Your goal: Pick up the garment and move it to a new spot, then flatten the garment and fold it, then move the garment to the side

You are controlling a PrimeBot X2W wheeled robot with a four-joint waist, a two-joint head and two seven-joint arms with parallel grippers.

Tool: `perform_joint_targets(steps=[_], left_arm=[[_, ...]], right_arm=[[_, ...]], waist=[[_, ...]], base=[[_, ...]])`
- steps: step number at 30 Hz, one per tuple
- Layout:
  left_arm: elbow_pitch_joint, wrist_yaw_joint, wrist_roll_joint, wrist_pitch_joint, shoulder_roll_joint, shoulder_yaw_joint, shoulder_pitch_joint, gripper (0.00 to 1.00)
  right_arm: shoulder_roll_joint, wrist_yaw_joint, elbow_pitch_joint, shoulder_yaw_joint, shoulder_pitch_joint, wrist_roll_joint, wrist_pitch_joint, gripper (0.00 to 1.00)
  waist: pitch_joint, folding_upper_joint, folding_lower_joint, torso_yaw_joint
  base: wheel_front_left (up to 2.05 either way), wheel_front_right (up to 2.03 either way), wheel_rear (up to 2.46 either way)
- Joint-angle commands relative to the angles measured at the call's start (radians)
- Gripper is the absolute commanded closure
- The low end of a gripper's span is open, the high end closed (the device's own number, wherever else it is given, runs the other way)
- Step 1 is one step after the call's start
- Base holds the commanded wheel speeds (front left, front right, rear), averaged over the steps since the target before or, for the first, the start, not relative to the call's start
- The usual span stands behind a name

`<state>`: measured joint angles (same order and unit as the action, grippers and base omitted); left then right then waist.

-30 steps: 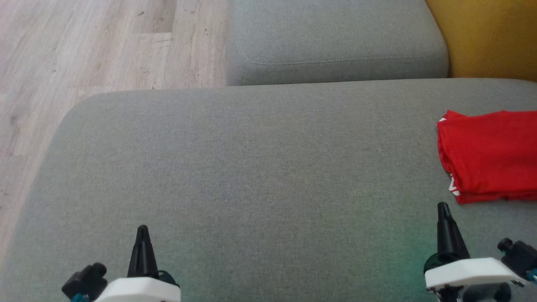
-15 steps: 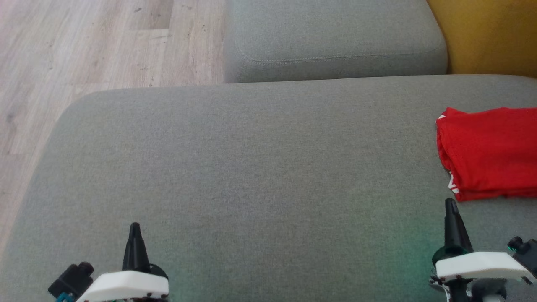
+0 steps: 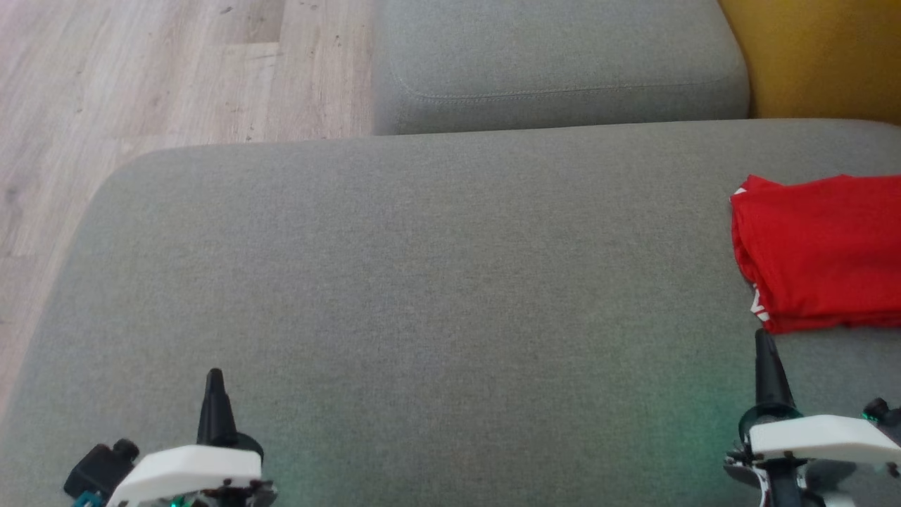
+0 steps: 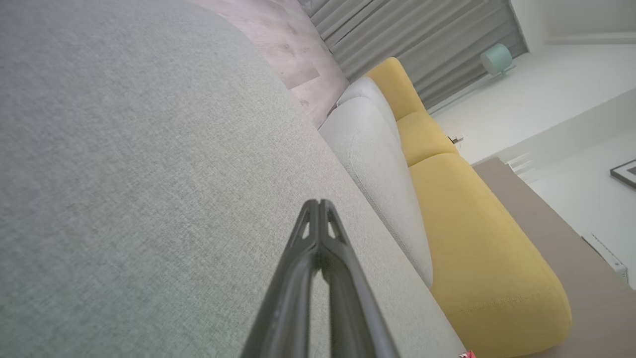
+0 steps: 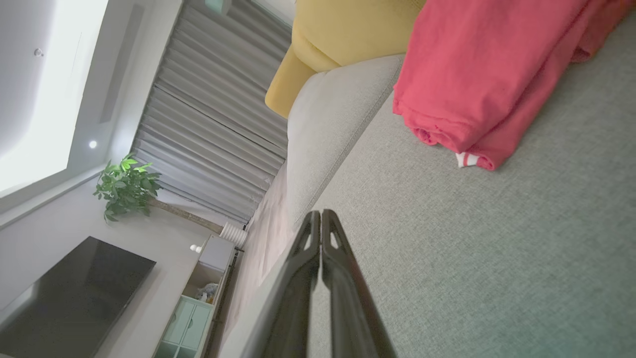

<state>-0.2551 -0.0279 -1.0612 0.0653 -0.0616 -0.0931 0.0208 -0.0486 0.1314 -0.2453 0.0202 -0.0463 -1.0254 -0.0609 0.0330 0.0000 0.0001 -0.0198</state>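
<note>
Nearest, the left hand [image 3: 215, 377] and right hand [image 3: 764, 338] point forward over a grey sofa seat [image 3: 436, 282], fingers pressed together, holding nothing; just beyond the right hand lies the folded red garment [image 3: 823, 253], on the seat's right side. Farther back: another grey cushion [image 3: 556, 63]; pale wood floor [image 3: 141, 84].

Noted coarse, matt grey woven cloth across the sofa seat [image 3: 422, 282], and the same weave with a stitched seam on the grey cushion [image 3: 556, 63]. Saw finer, smoother mustard cloth on the yellow cushion [image 3: 823, 56]. Found soft, matt red knit in the garment [image 3: 823, 253]. Read the floor [image 3: 141, 84] as pale wood-grain boards, dull in finish. Marked matt black plastic on the left gripper [image 4: 318, 201] and the right gripper [image 5: 320, 211], below smooth white plastic shells [image 3: 190, 468]. Caught a glossy dark face on the television [image 5: 69, 293].
</note>
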Motion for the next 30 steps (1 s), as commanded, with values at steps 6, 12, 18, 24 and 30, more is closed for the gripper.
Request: perform_joint_targets(steps=[6,12,18,24,30], left_arm=[[0.025,-0.021,-0.085,-0.021,-0.016,0.050,-0.064,1.00],[0.023,-0.032,-0.153,-0.038,-0.016,0.066,-0.072,1.00],[0.021,-0.044,-0.222,-0.056,-0.016,0.083,-0.081,1.00],[0.019,-0.055,-0.290,-0.074,-0.015,0.100,-0.089,1.00],[0.017,-0.068,-0.369,-0.095,-0.015,0.120,-0.100,1.00]], right_arm=[[-0.023,0.000,0.026,0.002,0.072,-0.091,0.023,1.00],[-0.023,-0.001,0.022,0.011,0.083,-0.163,0.041,1.00],[-0.023,-0.001,0.019,0.019,0.094,-0.234,0.058,1.00],[-0.023,-0.001,0.016,0.028,0.105,-0.306,0.076,1.00],[-0.023,-0.001,0.012,0.038,0.118,-0.389,0.097,1.00]], waist=[[-0.005,0.0000,-0.0001,0.003],[-0.009,0.0000,-0.0001,0.005],[-0.013,0.0000,-0.0001,0.007],[-0.018,0.0000,-0.0001,0.010],[-0.023,0.0000,-0.0001,0.012]], base=[[0.00,0.00,0.00],[0.00,0.00,0.00],[0.00,0.00,0.00],[0.00,0.00,0.00],[0.00,0.00,0.00]])
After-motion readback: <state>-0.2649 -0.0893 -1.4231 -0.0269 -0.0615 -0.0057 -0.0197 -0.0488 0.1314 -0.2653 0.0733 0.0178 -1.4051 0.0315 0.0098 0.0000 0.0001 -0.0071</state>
